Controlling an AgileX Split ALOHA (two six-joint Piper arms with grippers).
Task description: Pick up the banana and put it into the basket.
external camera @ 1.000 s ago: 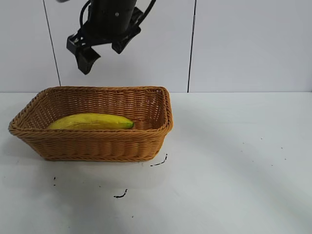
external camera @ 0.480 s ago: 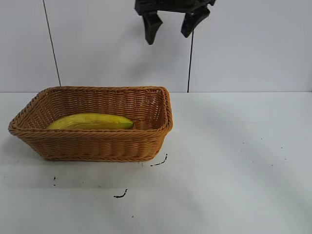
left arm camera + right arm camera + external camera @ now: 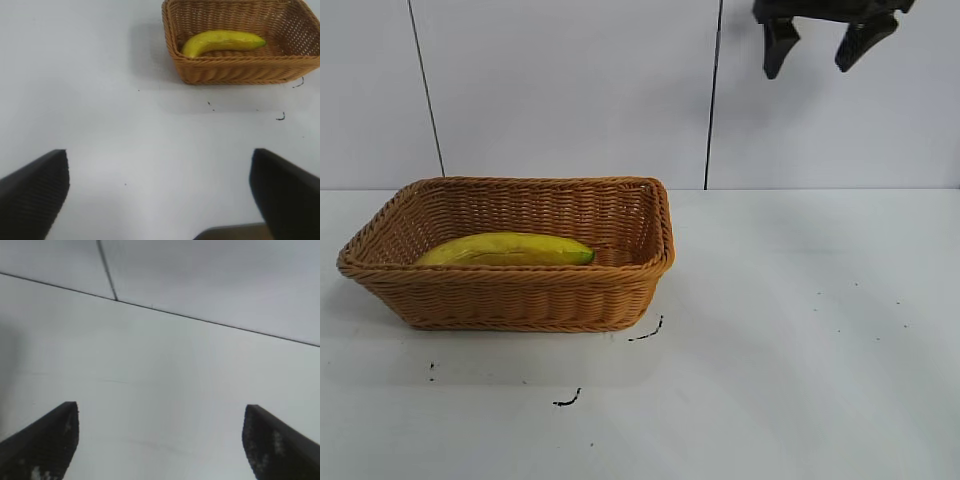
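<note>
Banana (image 3: 508, 249) lay inside the basket (image 3: 510, 300) at the table's (image 3: 800, 330) left, my right gripper (image 3: 817, 40) hung high by the wall, fingers wide, my left gripper (image 3: 160, 200) wide over bare table

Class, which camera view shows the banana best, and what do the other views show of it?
The left wrist view: it looks down into the basket, showing the whole banana. The exterior view hides the banana's lower edge behind the basket's near wall. The right wrist view shows none of it.
</note>
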